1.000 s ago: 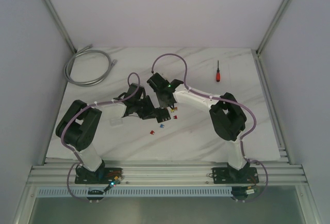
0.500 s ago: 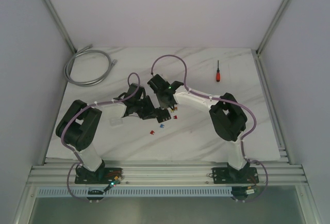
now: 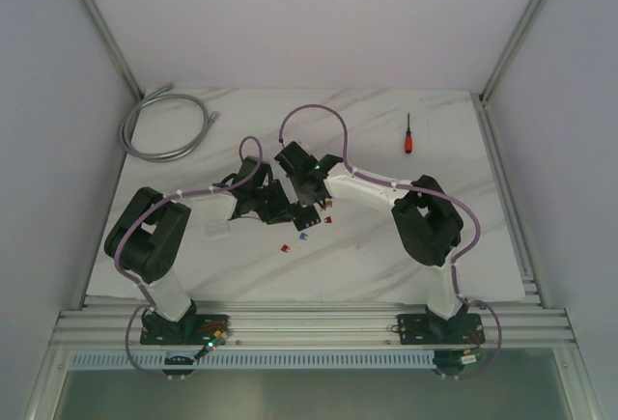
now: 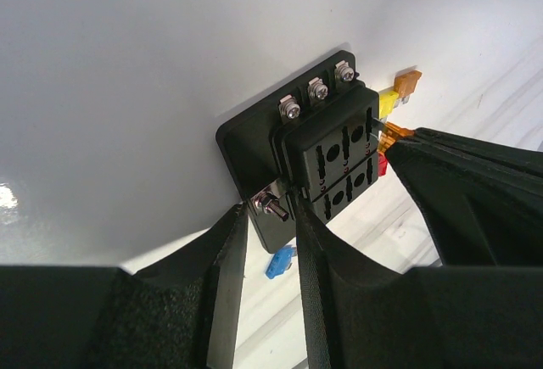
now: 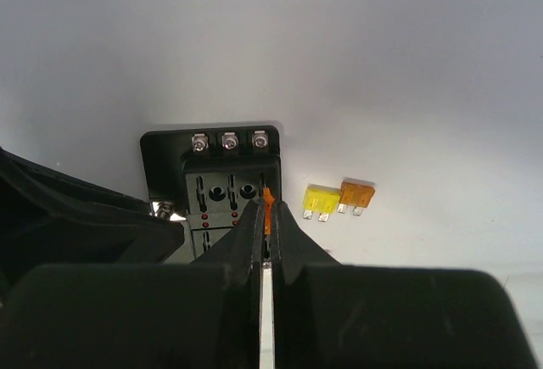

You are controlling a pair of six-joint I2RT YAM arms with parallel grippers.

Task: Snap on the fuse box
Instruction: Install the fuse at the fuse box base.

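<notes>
Clamping the near corner of the small flat black rectangular plastic fuse box, centre frame on the white marbled table, with the left gripper. Pinching a tiny orange blade fuse in the closed right gripper, over the box's right-hand slots. Just right of the box, a loose yellow fuse beside a loose orange fuse. Far upper right overhead, a red-handled screwdriver; upper left, a coiled grey cable.
</notes>
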